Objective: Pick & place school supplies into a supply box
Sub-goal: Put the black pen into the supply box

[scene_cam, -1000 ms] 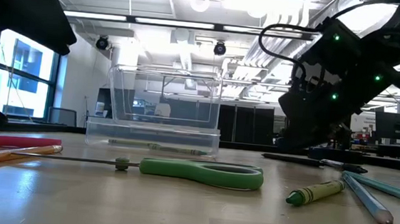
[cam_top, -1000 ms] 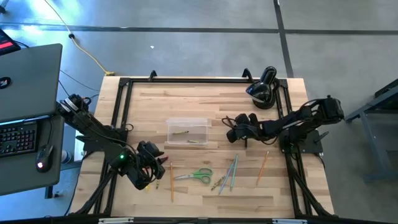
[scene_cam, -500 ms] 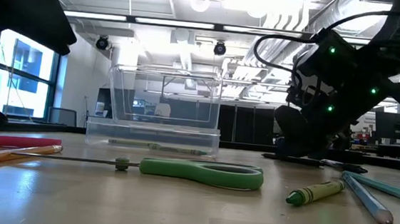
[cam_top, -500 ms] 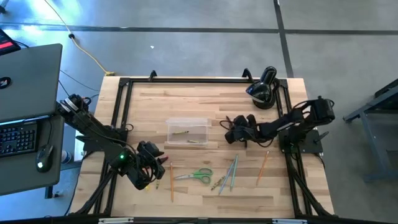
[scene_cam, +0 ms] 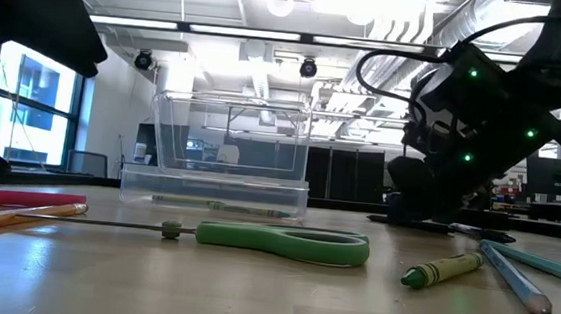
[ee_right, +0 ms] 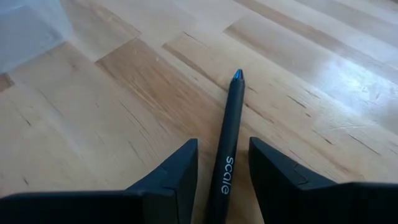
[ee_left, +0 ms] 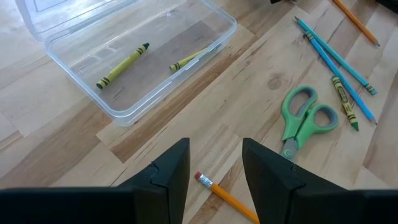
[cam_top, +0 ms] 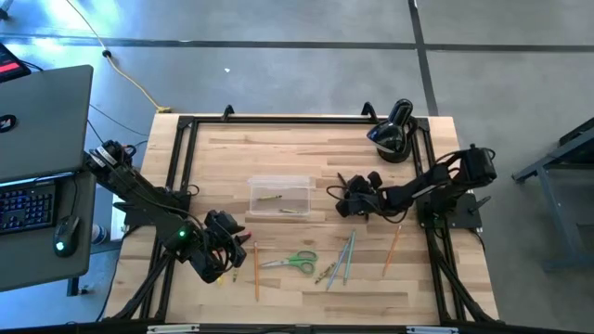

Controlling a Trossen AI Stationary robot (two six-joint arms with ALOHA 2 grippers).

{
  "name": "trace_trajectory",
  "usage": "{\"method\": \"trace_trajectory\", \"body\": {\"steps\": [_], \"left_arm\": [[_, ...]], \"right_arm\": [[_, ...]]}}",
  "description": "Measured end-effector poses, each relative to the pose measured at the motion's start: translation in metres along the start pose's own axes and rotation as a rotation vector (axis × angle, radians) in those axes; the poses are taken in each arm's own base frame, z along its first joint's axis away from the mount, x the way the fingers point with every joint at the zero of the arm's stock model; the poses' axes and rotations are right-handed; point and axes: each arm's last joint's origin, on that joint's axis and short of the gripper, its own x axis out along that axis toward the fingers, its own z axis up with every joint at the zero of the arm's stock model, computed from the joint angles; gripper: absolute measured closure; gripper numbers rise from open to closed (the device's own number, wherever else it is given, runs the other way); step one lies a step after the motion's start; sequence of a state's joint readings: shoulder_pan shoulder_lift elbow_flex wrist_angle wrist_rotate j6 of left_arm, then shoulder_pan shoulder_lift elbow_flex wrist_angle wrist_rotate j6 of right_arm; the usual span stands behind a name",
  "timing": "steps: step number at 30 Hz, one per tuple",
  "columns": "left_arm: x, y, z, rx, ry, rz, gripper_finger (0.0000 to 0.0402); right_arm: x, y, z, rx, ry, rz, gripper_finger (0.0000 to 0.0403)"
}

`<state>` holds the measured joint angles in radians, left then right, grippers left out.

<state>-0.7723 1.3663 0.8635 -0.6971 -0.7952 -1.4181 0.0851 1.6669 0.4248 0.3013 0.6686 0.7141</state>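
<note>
The clear supply box [cam_top: 279, 195] [ee_left: 130, 56] stands at mid-table with two yellow-green crayons [ee_left: 123, 65] lying in it. A black pen [ee_right: 229, 137] lies flat on the wood to the right of the box. My right gripper [ee_right: 222, 143] [cam_top: 345, 198] is low over the pen and open, one finger on each side of it with a gap showing on both sides. My left gripper [ee_left: 214, 146] [cam_top: 234, 243] hangs open near the table's near-left part, above the eraser end of an orange pencil [ee_left: 227, 198]. Green-handled scissors [cam_top: 292, 262] [scene_cam: 284, 242] lie flat toward the near edge.
Blue and teal pencils and a green crayon [cam_top: 342, 258] [scene_cam: 442, 270] lie right of the scissors, with an orange pencil [cam_top: 393, 250] farther right. A pink pencil [scene_cam: 26, 199] lies near the left. A black rounded device [cam_top: 392, 134] sits at the far right corner. A laptop [cam_top: 42, 121] stands off the table's left.
My right gripper has come down to the table, so that its open fingers now straddle the black pen. The pen, the box and the other supplies have stayed where they were.
</note>
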Motion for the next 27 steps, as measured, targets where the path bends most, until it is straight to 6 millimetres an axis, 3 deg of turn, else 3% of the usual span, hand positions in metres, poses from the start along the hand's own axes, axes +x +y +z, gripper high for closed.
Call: {"method": "trace_trajectory", "body": {"steps": [6,13,18,22,27], "left_arm": [[0.0,0.0,0.0,0.0,0.0,0.0,0.0223],[0.0,0.0,0.0,0.0,0.0,0.0,0.0223],[0.0,0.0,0.0,0.0,0.0,0.0,0.0223],[0.0,0.0,0.0,-0.001,0.0,-0.001,0.0223],[0.0,-0.001,0.0,-0.012,-0.002,-0.011,0.0223]], "right_arm": [[0.011,0.001,-0.012,-0.018,-0.005,-0.04,0.0301],[0.019,0.004,-0.016,-0.034,-0.048,-0.037,0.0387],[0.019,0.008,-0.01,-0.036,-0.098,0.002,0.0385],[0.011,0.015,-0.001,-0.027,-0.116,0.107,0.0393],[-0.014,0.029,0.013,0.002,-0.136,0.299,0.039]]}}
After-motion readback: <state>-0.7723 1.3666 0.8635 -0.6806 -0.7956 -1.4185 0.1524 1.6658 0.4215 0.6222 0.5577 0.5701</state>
